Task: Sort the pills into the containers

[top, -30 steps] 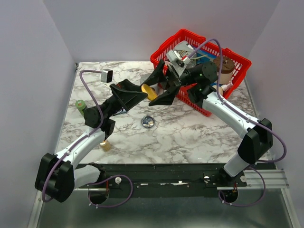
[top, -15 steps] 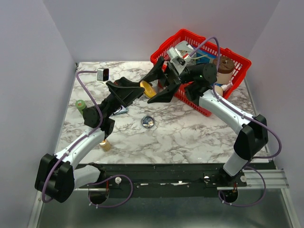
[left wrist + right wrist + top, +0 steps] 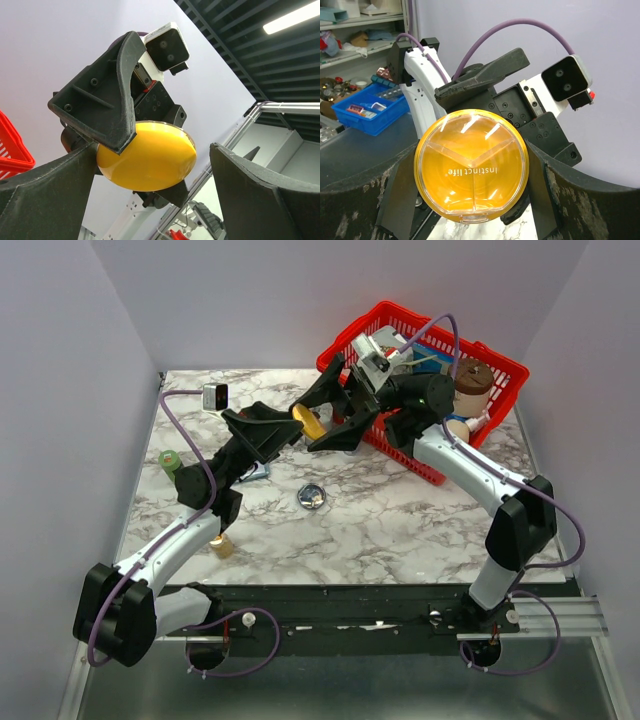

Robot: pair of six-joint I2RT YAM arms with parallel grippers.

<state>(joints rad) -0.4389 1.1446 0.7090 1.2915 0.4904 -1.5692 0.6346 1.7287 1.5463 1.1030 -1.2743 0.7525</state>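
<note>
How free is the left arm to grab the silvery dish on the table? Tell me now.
Probably yes. The left gripper is open, and the silvery dish lies uncovered on the marble table near it. It only has to back off the orange dish that the right gripper holds.

Glossy translucent orange plastic dish [image 3: 471, 166]; smooth, marble-patterned table [image 3: 400, 510].
</note>
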